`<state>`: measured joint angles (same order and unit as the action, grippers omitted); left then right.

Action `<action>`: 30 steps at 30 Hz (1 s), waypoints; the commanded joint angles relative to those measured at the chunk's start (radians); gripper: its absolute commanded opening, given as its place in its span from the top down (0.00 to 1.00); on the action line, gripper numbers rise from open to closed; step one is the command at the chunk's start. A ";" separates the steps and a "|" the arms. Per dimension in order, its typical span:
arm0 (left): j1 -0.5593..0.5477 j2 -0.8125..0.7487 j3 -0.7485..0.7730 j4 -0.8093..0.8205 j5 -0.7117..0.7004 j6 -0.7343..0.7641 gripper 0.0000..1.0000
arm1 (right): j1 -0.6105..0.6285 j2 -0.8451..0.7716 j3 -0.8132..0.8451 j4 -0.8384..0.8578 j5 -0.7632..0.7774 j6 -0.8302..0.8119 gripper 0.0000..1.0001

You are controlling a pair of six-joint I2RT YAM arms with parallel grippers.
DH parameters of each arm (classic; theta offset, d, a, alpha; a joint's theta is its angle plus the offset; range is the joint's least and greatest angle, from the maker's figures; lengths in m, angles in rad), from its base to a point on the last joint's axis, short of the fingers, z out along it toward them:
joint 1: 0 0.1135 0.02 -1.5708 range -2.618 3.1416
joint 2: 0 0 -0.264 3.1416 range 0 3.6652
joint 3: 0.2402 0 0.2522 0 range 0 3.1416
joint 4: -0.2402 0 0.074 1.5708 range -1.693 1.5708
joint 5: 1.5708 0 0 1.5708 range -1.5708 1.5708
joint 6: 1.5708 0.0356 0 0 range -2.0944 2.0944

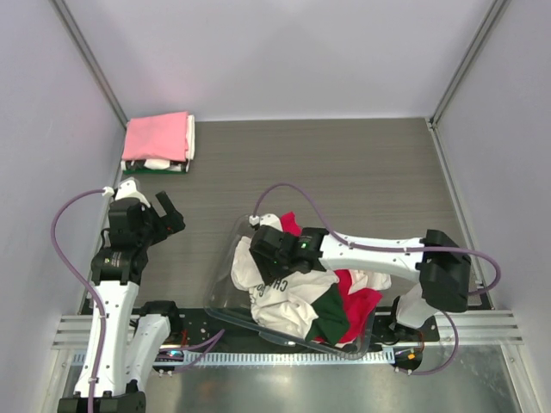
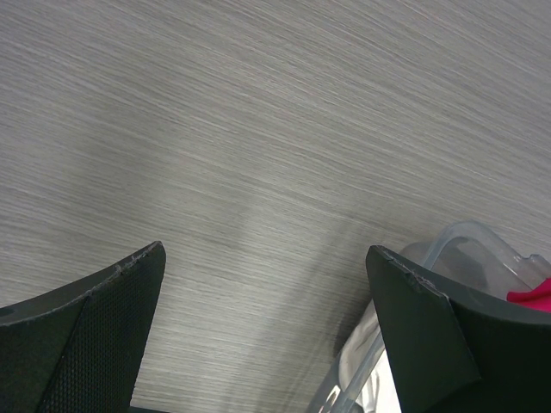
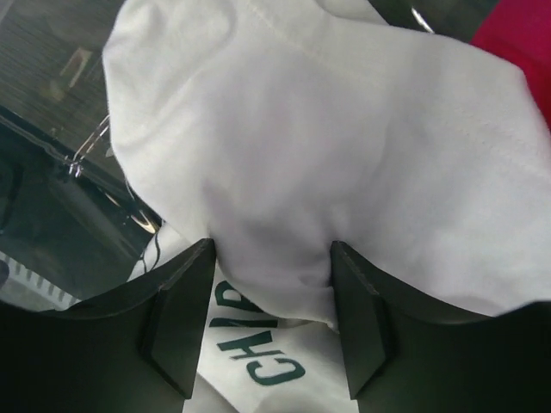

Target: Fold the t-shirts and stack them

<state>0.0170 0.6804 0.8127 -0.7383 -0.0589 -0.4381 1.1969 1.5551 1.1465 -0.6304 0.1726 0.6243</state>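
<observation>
1. Grey wood-grain table [image 1: 344,172] runs between pale walls. A folded stack [image 1: 159,142] lies at its far left corner, with the pink tee [image 1: 155,136] on top and white and green edges showing beneath.
2. The clear bin [image 1: 225,297] sits at the near edge between the arms. It holds a crumpled heap: cream tee [image 3: 327,155], green tee [image 1: 331,318] and red tee [image 1: 357,301].
3. The right gripper [image 3: 271,258] is down in the bin. Its fingers [image 3: 176,318] stand either side of a raised fold of the cream tee, and the cloth touches both inner faces. I cannot tell whether the fold is firmly pinched.
4. The left gripper [image 2: 265,249] hangs spread wide and holds nothing, over bare table just left of the bin.
5. The step in hand looks like fetching the next tee, the cream one, out of the bin.
6. The next move calls for a sure pinch on that fold, then a lift high enough to clear the rim without dragging the green or red tee along. The cream tee then needs laying on open table, where the left gripper can take an edge and help spread it flat.
</observation>
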 commanded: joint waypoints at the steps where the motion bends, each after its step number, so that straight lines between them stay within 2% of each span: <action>1: -0.003 -0.008 0.008 0.017 0.016 0.007 0.00 | 0.033 0.039 0.051 0.029 -0.030 0.008 0.40; 3: -0.003 -0.010 0.008 0.017 0.016 0.007 0.00 | 0.041 0.075 0.076 0.012 -0.022 0.008 0.50; 5: -0.003 -0.013 0.008 0.016 0.016 0.007 0.00 | 0.044 0.098 0.096 -0.002 -0.018 0.005 0.56; 6: -0.003 -0.013 0.008 0.016 0.018 0.007 0.00 | 0.046 0.117 0.101 -0.015 -0.016 0.005 0.64; 10: -0.003 -0.015 0.008 0.016 0.019 0.007 0.00 | 0.053 0.143 0.137 -0.057 0.018 0.003 0.84; 13: -0.003 -0.015 0.008 0.017 0.021 0.007 0.00 | 0.058 0.143 0.208 -0.115 0.060 -0.009 0.93; 16: -0.003 -0.012 0.008 0.017 0.021 0.007 0.00 | 0.058 0.135 0.346 -0.204 0.128 -0.032 0.95; 21: -0.005 -0.015 0.008 0.017 0.019 0.007 0.00 | 0.055 0.108 0.714 -0.363 0.264 -0.061 0.99; 24: -0.003 -0.016 0.008 0.019 0.018 0.007 0.00 | 0.032 0.094 0.927 -0.419 0.405 -0.093 0.99; 28: -0.003 -0.016 0.008 0.017 0.016 0.007 0.00 | -0.044 0.051 1.119 -0.425 0.617 -0.193 0.99; 30: -0.003 -0.015 0.006 0.017 0.016 0.007 0.00 | -0.092 0.011 1.196 -0.398 0.652 -0.230 0.99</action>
<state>0.0166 0.6758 0.8127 -0.7383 -0.0513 -0.4381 1.1702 1.6726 2.2318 -1.0378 0.6151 0.4835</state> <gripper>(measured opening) 0.996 0.173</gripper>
